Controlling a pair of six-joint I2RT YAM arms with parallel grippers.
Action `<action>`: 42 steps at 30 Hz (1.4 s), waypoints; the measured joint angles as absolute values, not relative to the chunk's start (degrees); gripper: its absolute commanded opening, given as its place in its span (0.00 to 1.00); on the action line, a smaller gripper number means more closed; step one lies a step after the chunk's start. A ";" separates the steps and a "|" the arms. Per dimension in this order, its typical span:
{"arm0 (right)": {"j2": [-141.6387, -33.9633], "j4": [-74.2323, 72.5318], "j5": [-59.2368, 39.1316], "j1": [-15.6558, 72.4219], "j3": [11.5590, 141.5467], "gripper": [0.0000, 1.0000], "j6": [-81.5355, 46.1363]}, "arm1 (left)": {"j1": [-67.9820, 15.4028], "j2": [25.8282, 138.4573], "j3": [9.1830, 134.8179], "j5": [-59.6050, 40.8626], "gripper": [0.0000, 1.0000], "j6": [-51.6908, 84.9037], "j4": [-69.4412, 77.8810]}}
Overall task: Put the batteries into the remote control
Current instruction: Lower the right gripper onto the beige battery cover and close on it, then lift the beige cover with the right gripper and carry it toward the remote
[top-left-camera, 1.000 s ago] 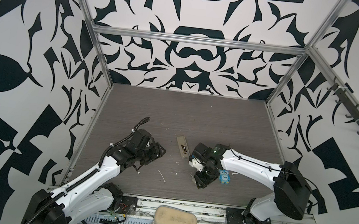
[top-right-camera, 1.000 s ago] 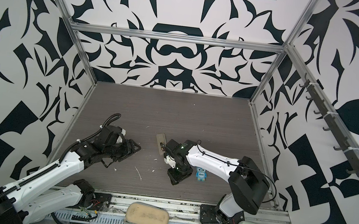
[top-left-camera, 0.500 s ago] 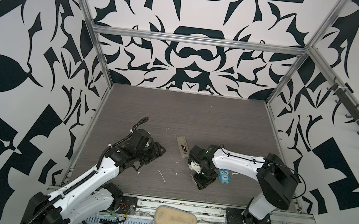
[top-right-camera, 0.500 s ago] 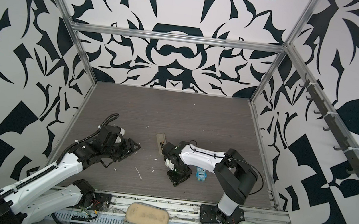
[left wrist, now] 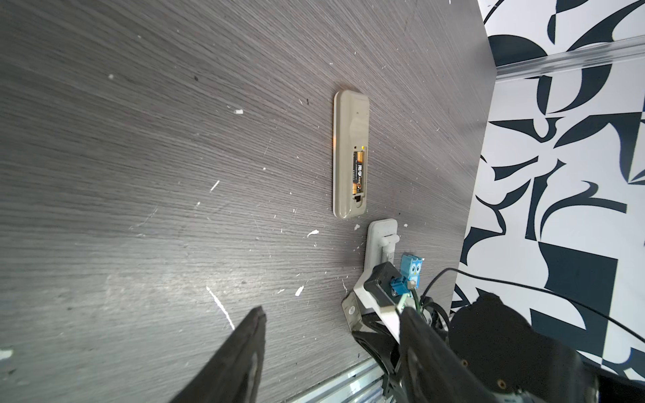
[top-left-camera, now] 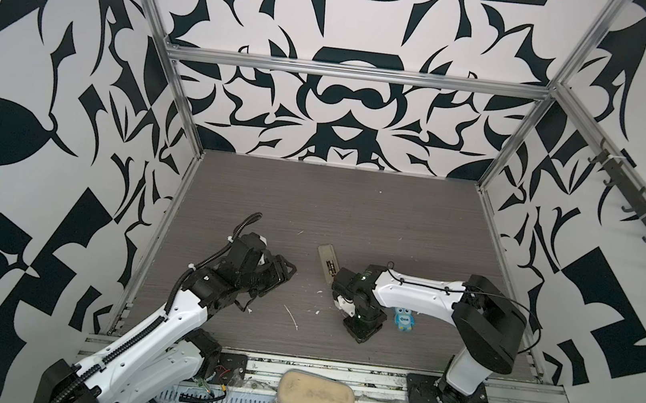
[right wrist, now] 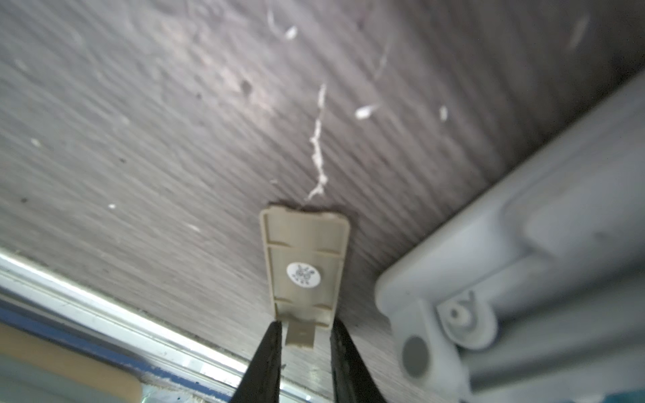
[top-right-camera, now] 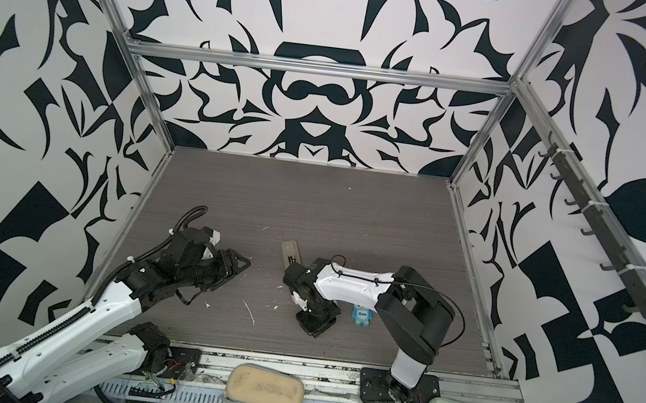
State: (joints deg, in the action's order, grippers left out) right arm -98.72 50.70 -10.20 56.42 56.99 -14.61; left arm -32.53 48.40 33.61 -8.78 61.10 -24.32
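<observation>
Tabletop (left wrist: 139, 139) lies open beneath the spread left claw (left wrist: 333, 310); right claw (right wrist: 306, 324) flanks battery cover (right wrist: 305, 244) edges, grip unclear.

Matt plastic remote control (left wrist: 350, 118), woodgrain table (left wrist: 139, 174)

Remote control (left wrist: 350, 153): slim beige-grey handset, laid flat on the dark wood-grain table (left wrist: 139, 174), back side up. It is seen near mid-table in both top views (top-left-camera: 327, 262) (top-right-camera: 291, 252), long axis running roughly front to back, slightly skewed. The battery bay is uncovered, at the end nearer the front edge.

Batteries (left wrist: 359, 171): a dark cylinder with brass-gold ends and a gold label is seen seated lengthwise in the bay. Whether one or two are seated cannot be told.
</observation>
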 measured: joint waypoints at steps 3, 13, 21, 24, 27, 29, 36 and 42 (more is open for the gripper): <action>-98.74 50.72 -9.78 56.62 57.06 0.21 -14.92 | -32.53 48.75 33.61 -8.93 0.63 61.06 -24.32; -99.11 50.98 -8.88 57.21 57.60 0.14 -15.11 | -32.53 48.80 32.64 -9.08 0.62 61.06 -24.27; -99.11 50.98 -8.69 57.52 57.71 0.07 -15.11 | -32.53 48.34 32.18 -9.08 0.61 61.06 -24.38; -99.04 50.87 -8.71 57.52 57.76 0.05 -15.09 | -32.53 48.27 32.18 -9.26 0.60 60.86 -24.38; -98.00 50.00 -8.78 57.54 57.74 0.03 -15.09 | -32.53 47.90 32.18 -9.47 0.57 60.07 -24.45; -96.01 48.93 -8.99 57.54 57.74 0.01 -15.09 | -32.53 47.55 32.18 -9.69 0.56 59.55 -24.45; -88.36 45.52 -10.07 57.52 58.37 0.00 -14.68 | -32.53 47.59 31.88 -13.47 0.53 57.78 -21.34; -87.29 44.73 -10.24 56.38 64.47 0.00 -11.99 | -32.53 50.63 33.95 -19.35 0.52 54.02 -16.34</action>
